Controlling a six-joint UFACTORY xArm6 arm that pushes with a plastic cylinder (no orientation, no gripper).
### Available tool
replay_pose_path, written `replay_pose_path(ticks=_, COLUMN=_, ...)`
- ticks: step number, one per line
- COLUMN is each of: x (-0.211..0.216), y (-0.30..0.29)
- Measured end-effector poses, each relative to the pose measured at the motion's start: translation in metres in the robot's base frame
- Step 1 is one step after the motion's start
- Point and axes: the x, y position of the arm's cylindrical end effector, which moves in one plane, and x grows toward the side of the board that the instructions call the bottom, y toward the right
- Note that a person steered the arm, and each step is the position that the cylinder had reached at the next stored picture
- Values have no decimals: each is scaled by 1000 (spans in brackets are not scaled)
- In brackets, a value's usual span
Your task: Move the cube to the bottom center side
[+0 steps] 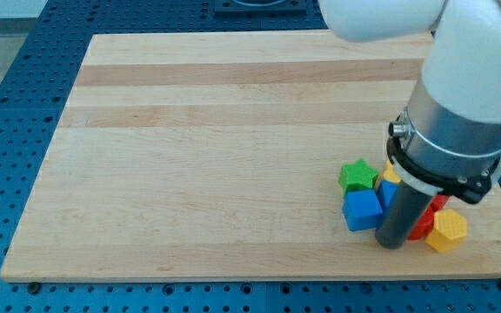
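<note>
Near the view's bottom right of the wooden board (216,156), a green star-shaped block (357,176) sits just above the blue cube (363,209), the two touching. Right of the cube stands my tip (391,243), close beside it; no pincer exists on this rod. Behind the rod a red block (426,222) peeks out, then a yellow block (447,230) at far right.

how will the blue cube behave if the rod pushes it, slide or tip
The blue cube looks squat and flat-bottomed on the smooth wooden board, so probably slides. It may twist: the green star block sits close. My tip is beside its right.
</note>
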Motion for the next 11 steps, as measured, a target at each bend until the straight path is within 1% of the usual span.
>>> replay_pose_path(ticks=1, x=-9, y=0)
replay_pose_path(ticks=2, x=-17, y=-14)
replay_pose_path(ticks=3, x=-21, y=-59)
replay_pose_path(ticks=4, x=-5, y=-58)
replay_pose_path(ticks=5, x=7, y=-24)
replay_pose_path(ticks=6, x=0, y=-3)
replay_pose_path(ticks=8, x=-52, y=-7)
replay_pose_path(ticks=9, x=-61, y=-34)
replay_pose_path(ticks=10, x=-62, y=-38)
replay_pose_path(ticks=11, x=-68, y=-71)
